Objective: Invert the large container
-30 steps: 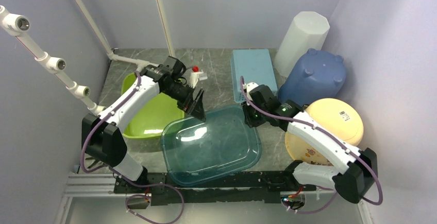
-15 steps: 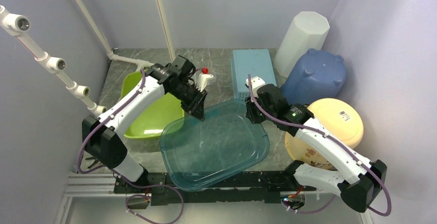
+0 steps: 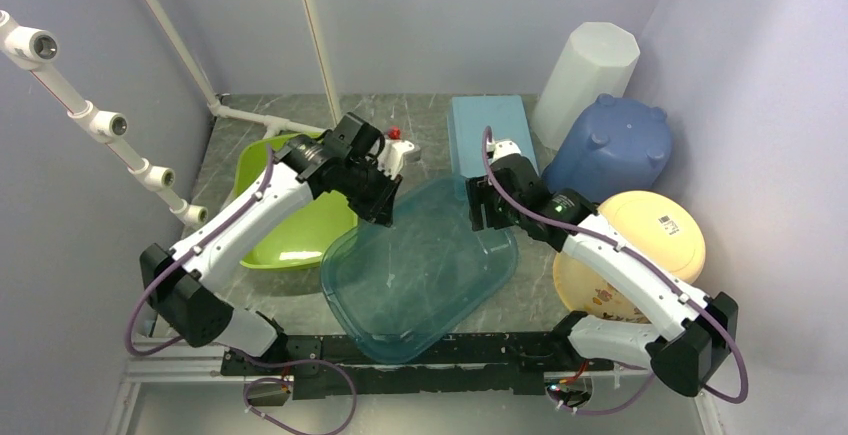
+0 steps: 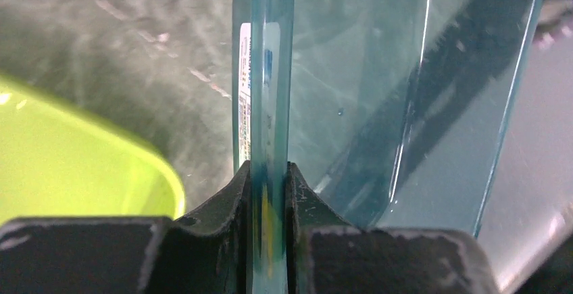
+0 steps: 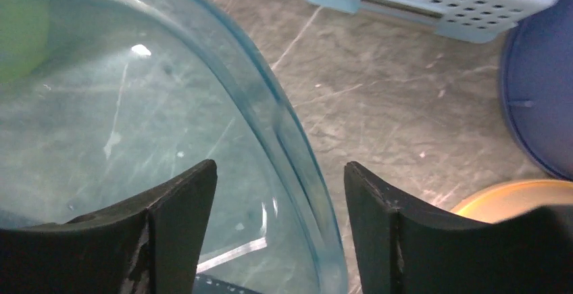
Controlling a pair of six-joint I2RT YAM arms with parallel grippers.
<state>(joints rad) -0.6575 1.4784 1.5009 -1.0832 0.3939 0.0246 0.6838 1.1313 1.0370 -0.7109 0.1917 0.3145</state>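
Container point(image 3: 420, 275): clear teal tub, mid-table between the two arms, open side facing up. Far edge looks raised and the tub tilted. Near edge overlaps the black rail point(image 3: 500, 350) at the front of the table point(image 3: 420, 115).

Left gripper point(image 3: 381, 205): at the tub's far-left corner. In the left wrist view the fingers point(image 4: 236, 192) are pressed onto the rim from both sides, the rim running straight up between them. A white label point(image 4: 246, 91) with blue print sits on the tub just above the grip.

Right gripper point(image 3: 487, 217): at the far-right part of the rim. In the right wrist view the fingers point(image 5: 182, 199) are spread wide and straddle the rim, one over the tub's inside, one over bare table. No contact visible on either finger.

Surroundings:
- Green bowl point(image 3: 285, 230), left of the tub, under the left arm. Its edge is just beside the tub's left corner.
- Light blue perforated basket point(image 3: 490, 130), behind the tub, bottom up.
- Blue bucket point(image 3: 610, 150), bottom up, right of the basket.
- White bin point(image 3: 585, 70) in the far right corner, behind the bucket.
- Yellow dish point(image 3: 645, 240), right of the tub, partly under the right arm.
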